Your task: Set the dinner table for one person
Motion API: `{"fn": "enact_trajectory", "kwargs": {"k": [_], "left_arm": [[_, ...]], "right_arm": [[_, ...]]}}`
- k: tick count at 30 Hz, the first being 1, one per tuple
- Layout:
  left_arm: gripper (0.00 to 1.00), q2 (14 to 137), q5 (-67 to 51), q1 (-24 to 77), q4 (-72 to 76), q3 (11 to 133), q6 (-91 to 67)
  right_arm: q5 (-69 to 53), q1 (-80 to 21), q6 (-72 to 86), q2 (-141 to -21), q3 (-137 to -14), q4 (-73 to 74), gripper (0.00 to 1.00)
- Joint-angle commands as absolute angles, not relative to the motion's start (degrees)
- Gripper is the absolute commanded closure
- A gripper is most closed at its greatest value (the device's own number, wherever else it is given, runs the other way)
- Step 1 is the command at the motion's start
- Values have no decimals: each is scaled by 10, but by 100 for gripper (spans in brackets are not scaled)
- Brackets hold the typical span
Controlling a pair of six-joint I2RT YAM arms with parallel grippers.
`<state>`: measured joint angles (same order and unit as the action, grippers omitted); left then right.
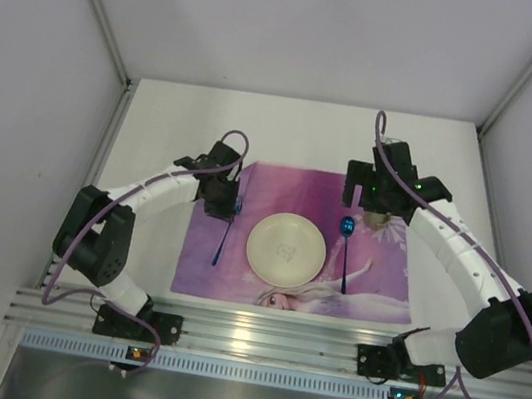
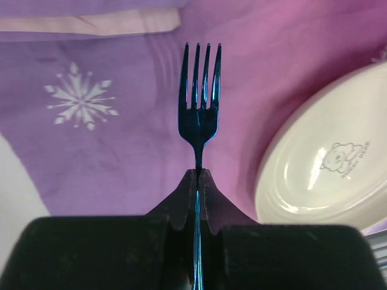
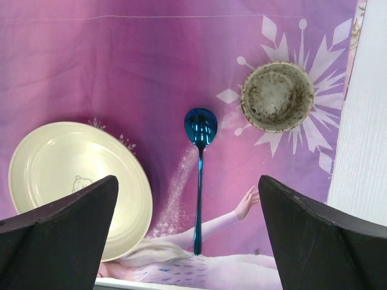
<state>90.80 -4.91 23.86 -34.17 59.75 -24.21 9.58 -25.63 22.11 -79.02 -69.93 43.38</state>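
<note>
I think this job is almost done. The dinner table (image 1: 287,132) is the big white top, and the purple placemat (image 1: 268,185) lies flat on it, right in front of the arms. The cream plate (image 1: 286,248) sits in the middle of the mat, so I use it as my mark. The blue spoon (image 3: 199,181) lies on the mat just to the right of the plate, bowl end pointing away from me. A little speckled cup (image 3: 277,96) stands further right of the plate and a bit farther back. The right gripper (image 3: 187,178) hangs above the spoon with its jaws spread wide and nothing in them. The left gripper (image 2: 198,175) is just left of the plate, squeezed tight on the neck of the blue fork (image 2: 198,103), prongs pointing away from me. I cannot tell if the fork touches the mat yet. What is left, I guess, is to lay the fork down beside the plate and let go. I see no knife or napkin anywhere.
</note>
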Motion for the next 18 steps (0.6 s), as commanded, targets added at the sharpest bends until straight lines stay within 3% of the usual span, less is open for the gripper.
{"fn": "enact_trajectory", "kwargs": {"k": [1, 11, 13, 15, 16, 17, 18], "left_arm": [[100, 891, -44, 273, -299, 595, -282], [100, 853, -71, 287, -290, 497, -326], [85, 858, -76, 287, -287, 495, -327], [63, 859, -79, 287, -290, 496, -330], [41, 854, -78, 287, -294, 498, -330], [6, 852, -72, 287, -298, 502, -331], [2, 848, -55, 287, -303, 509, -328]], "right_arm": [[103, -253, 220, -756, -698, 428, 0], [115, -253, 235, -717, -638, 431, 0], [119, -253, 236, -715, -630, 430, 0], [119, -253, 236, -718, -628, 430, 0], [120, -254, 236, -718, -628, 431, 0], [120, -254, 237, -716, -628, 430, 0], [120, -253, 239, -716, -628, 430, 0]]}}
